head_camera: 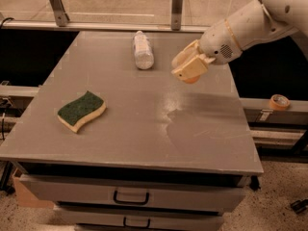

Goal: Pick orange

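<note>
Closest to me are the drawers point(72, 189) under the grey counter point(144, 134). On the counter's near left lies a green-and-yellow sponge point(81, 110), untouched and well apart from the action. Further back on the right, the hand point(190, 69) is closed around the orange point(192, 79). Only a small part of the fruit shows under the pale fingers point(185, 71). The orange seems to hang a little above the counter, not on it, so I judge the grasp done and the pick nearly finished. What is left is to raise it clear. Behind, a plastic bottle point(143, 50) lies on its side.
</note>
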Available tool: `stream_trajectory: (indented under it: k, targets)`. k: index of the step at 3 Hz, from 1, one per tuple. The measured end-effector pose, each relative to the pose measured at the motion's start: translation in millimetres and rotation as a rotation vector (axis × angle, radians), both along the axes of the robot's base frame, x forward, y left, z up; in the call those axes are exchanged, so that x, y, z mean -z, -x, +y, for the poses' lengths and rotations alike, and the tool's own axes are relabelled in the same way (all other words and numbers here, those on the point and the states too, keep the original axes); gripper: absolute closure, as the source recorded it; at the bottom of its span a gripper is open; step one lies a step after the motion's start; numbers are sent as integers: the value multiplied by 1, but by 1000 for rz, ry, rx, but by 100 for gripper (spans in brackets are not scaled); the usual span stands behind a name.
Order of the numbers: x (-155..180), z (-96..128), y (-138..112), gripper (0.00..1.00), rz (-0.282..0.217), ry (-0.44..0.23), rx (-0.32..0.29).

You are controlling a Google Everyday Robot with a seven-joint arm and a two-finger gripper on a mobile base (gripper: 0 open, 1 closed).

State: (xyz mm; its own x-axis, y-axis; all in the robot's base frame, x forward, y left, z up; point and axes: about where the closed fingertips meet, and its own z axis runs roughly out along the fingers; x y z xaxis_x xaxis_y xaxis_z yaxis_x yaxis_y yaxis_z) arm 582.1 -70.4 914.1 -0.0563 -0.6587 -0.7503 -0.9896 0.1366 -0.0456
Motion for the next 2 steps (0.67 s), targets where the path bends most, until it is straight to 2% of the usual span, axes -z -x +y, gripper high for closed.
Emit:
stream_trajectory:
  k: [1, 2]
  targets:
    - [-48, -5, 9, 100, -37, -109, -34]
    - [-84, -9, 21, 100, 0, -251, -97]
